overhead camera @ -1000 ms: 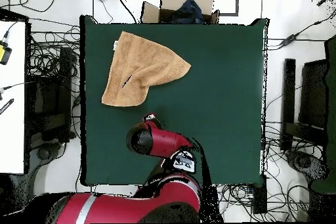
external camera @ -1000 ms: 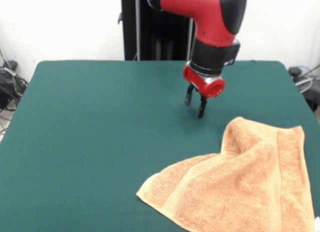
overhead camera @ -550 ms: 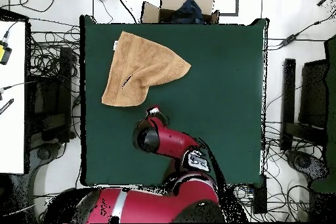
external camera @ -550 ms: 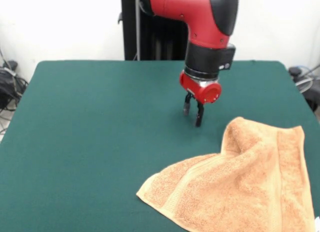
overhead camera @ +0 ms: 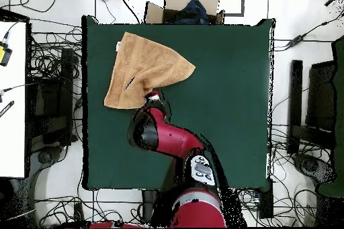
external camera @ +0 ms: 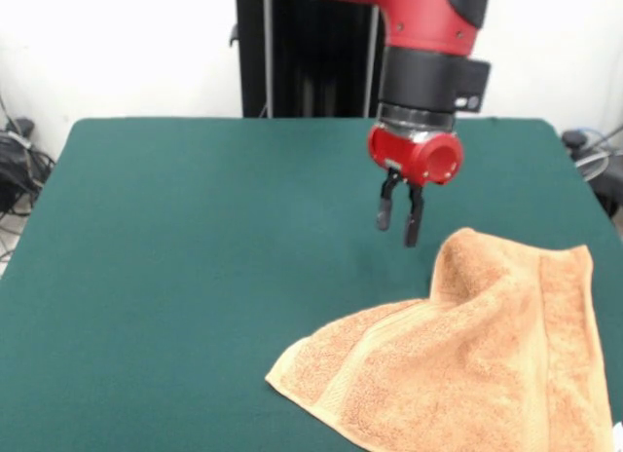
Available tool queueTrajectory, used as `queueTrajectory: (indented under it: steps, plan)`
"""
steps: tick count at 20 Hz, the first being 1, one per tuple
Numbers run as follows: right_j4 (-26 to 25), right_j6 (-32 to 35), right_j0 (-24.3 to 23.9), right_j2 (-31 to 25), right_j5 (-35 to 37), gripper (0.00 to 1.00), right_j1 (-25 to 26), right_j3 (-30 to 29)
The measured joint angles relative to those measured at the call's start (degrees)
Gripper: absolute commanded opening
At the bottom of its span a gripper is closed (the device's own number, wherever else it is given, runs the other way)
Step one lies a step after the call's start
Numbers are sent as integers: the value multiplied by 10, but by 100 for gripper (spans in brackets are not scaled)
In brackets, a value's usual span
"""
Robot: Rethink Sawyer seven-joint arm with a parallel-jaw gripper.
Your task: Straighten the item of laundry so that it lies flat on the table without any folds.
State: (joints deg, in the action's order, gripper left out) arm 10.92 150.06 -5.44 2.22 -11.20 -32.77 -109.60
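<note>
1. Front view shows the towel (external camera: 467,359) lying just below and to the right of the gripper (external camera: 399,218), rumpled, with a raised hump at its upper edge and a diagonal fold running across it.
2. One woven border band runs down the towel's right side; another runs along its lower left edge.
3. Seen from overhead, the towel (overhead camera: 142,70) sits just above the gripper (overhead camera: 154,96), near one corner of the table (overhead camera: 228,92).
4. The gripper hangs above the green top, apart from the cloth, its two dark fingers (external camera: 385,210) a narrow gap apart and holding nothing.
5. The red arm (external camera: 428,43) comes down from above to the gripper.
</note>
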Motion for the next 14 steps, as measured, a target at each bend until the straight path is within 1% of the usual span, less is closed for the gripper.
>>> queueTrajectory:
  steps: [4, 6, 8, 14]
  plan:
    - [26, 0, 14, 0, 0, 100, -17, 0]
    - [48, 0, 26, 0, 0, 100, -23, 2]
    - [61, 0, 33, 0, 0, 100, -20, 6]
    - [75, 0, 38, -1, 0, 100, 1, 22]
